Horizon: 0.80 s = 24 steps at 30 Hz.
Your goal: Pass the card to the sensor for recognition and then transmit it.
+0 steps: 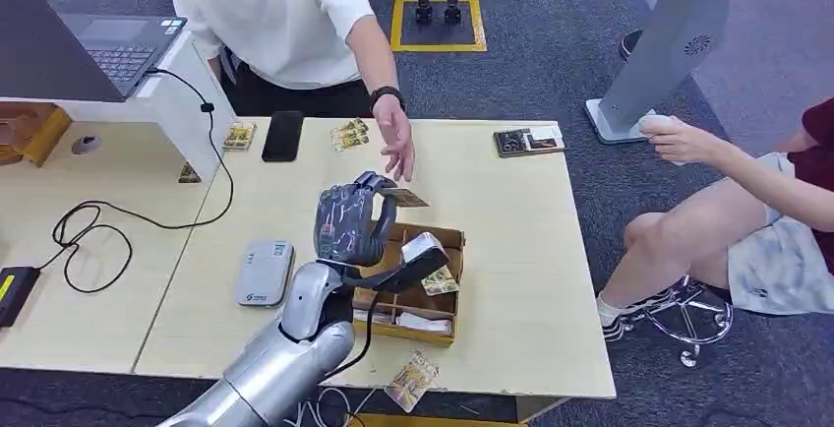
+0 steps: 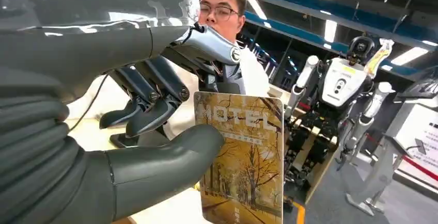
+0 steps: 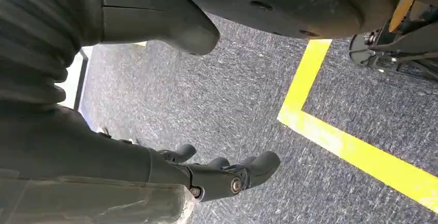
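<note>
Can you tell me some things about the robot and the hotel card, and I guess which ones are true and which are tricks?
1. The left hand holds the card. True.
2. The card says HOTEL on it. True.
3. The person's hand is already gripping the card. False: it reaches toward the card with open fingers, and I cannot tell whether it touches.
4. The grey sensor is inside the cardboard box. False: it lies on the table beside the box.
5. The right hand is carrying a card too. False: it hangs over the carpet floor holding nothing.
</note>
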Motion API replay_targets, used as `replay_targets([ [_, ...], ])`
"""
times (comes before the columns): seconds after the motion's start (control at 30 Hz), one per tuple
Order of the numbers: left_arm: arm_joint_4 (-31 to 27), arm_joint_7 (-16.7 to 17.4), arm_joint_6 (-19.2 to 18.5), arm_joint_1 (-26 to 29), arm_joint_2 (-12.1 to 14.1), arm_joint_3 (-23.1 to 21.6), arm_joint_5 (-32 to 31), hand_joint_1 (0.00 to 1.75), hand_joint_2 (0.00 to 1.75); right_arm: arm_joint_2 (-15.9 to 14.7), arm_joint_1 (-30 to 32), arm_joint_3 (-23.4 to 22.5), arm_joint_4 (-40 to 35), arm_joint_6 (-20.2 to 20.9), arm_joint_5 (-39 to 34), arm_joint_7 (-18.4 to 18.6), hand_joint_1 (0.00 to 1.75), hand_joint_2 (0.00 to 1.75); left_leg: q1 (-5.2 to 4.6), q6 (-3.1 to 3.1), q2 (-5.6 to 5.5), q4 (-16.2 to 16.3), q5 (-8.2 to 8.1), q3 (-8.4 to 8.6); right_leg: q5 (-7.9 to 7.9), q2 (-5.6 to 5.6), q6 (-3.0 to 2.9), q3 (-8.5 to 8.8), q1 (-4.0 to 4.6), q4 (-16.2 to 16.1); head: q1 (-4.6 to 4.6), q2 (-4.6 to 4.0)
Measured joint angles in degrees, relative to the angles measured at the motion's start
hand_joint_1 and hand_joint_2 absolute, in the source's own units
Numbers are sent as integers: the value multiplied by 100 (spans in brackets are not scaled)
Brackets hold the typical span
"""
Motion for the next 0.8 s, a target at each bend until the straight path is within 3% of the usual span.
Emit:
replay_targets([
  [0.6,1678,422,-210,-1139,-231,308,398,175,175,-15,-30,70,2,52,66,-11,0,175,0,-2,-1,1,4,0,2,0,-1,0,0,3,0,0],
  [0.8,2097,415,-214,-1343,-312,332,474,175,175,-15,-31,98,2,59,48,-20,0,175,0,-1,0,1,4,0,2,0,-1,-1,0,3,0,0],
])
